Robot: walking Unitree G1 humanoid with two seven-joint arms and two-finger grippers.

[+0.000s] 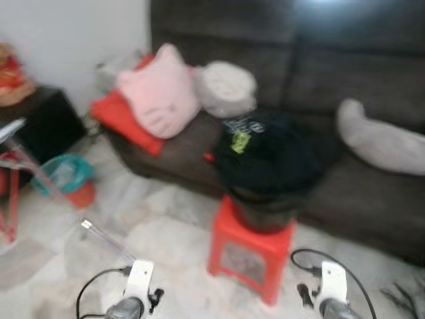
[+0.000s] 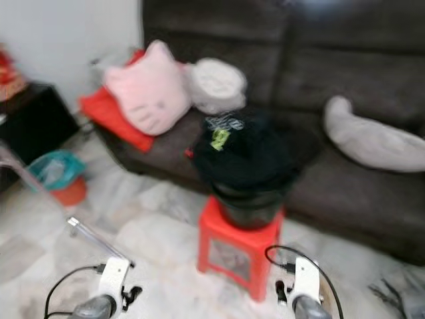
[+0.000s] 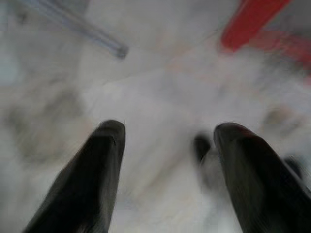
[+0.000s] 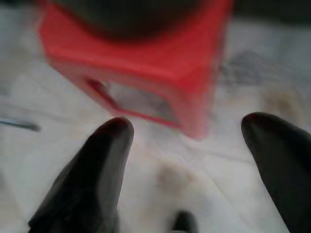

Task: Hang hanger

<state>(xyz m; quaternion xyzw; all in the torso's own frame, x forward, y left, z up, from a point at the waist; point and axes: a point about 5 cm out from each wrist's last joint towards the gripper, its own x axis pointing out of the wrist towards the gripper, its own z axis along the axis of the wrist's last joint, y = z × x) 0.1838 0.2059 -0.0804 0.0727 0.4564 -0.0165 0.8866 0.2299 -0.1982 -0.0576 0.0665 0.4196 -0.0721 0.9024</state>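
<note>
From the head camera, blurred, no hanger can be made out; one red stool (image 1: 251, 249) stands before a dark sofa (image 1: 372, 86), carrying a black bucket (image 1: 265, 211) heaped with black clothing (image 1: 269, 156). Two cushions, pink (image 1: 161, 93) and red (image 1: 123, 119), lie on the sofa. Left wrist: left gripper (image 3: 167, 160) spread open over pale floor (image 3: 160, 87). Right wrist: right gripper (image 4: 194, 165) open, empty, near the stool.

Thin dark hanger-like shapes (image 1: 402, 292) lying on the pale floor at the lower right, too blurred to tell apart, silver rack rail (image 1: 50, 183) slanting at the far left, well apart from them, beside red frame tubing (image 1: 10, 193)
</note>
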